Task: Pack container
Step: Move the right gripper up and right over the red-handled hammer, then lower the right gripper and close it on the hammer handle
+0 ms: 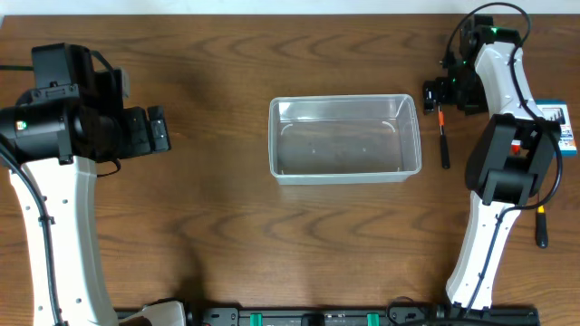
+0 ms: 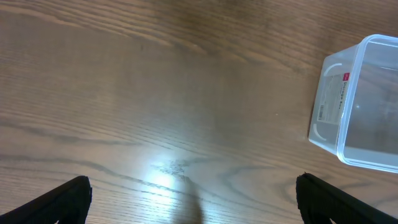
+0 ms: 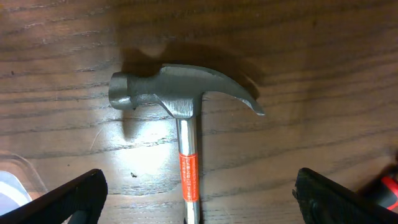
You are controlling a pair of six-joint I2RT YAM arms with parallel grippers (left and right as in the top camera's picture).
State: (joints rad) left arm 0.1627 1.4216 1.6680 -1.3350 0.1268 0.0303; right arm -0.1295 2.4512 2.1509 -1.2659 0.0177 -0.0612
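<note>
The clear plastic container (image 1: 273, 136) stands in the middle of the table with nothing in it. In the left wrist view the container (image 2: 329, 102) shows at the right edge. A steel claw hammer (image 3: 180, 93) with an orange label on its shaft lies flat on the wood to the container's right. Its black grip (image 1: 445, 149) points toward the table front. My right gripper (image 3: 199, 202) hovers open over the hammer, one finger on each side of the shaft and apart from it. My left gripper (image 2: 196, 208) is open over bare wood, left of the container.
A small blue and white box (image 1: 560, 122) sits at the right table edge. A black-handled tool (image 1: 542, 228) lies near the right arm's base. A red object (image 3: 389, 190) shows at the right edge of the right wrist view.
</note>
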